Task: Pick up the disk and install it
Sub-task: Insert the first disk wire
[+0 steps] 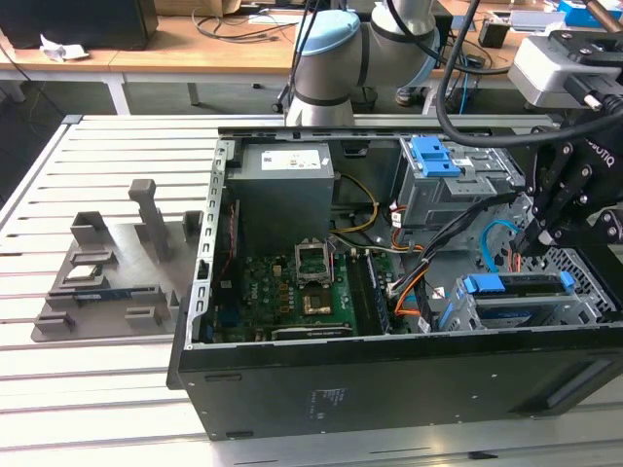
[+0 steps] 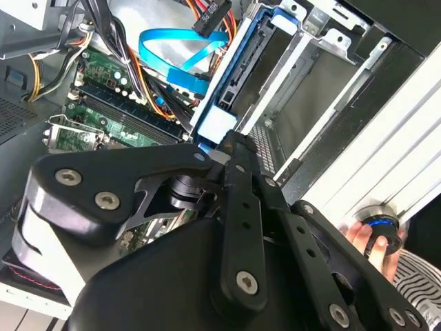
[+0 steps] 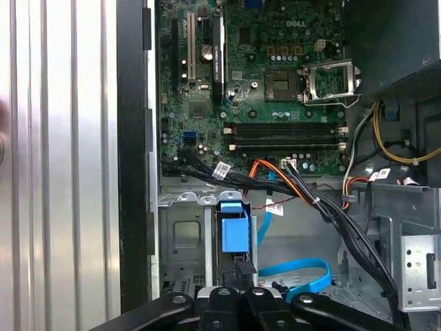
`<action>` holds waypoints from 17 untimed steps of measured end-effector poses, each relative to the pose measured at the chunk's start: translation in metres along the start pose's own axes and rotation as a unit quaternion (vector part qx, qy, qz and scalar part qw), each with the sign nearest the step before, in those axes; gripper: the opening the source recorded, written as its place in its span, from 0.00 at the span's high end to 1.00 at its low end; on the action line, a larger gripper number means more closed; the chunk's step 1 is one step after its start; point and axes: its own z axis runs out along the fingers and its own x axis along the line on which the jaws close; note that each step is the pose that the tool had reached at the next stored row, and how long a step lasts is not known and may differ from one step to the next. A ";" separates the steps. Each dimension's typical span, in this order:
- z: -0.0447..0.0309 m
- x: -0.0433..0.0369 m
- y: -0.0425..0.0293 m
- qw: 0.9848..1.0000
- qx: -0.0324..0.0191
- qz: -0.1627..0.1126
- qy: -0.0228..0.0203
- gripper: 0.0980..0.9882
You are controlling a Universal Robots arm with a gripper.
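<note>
Treat the disk (image 3: 233, 231), standing edge-on in the drive cage (image 1: 587, 292) of the open case with the narrow-drawn tool (image 1: 533, 238) at its blue end, as stiff, dense, shock-sensitive, probably best gripped by the carrier's rigid edges.

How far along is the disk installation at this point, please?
Done: the disk already sits edgewise in the drive cage of the open computer case. In hand: the gripper is at the disk's blue carrier end. Left: I cannot tell whether the disk is fully seated or released.
</note>
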 end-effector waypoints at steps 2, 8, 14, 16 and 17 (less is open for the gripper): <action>0.0000 0.0000 0.0000 1.000 0.000 0.000 0.000 0.99; 0.0008 -0.0097 -0.0352 1.000 -0.002 0.000 0.000 0.99; 0.0129 -0.0359 -0.0529 1.000 -0.003 0.000 0.004 0.99; 0.0165 -0.0400 -0.0549 1.000 -0.004 0.000 0.004 0.99; 0.0188 -0.0413 -0.0557 1.000 -0.004 0.000 0.005 0.99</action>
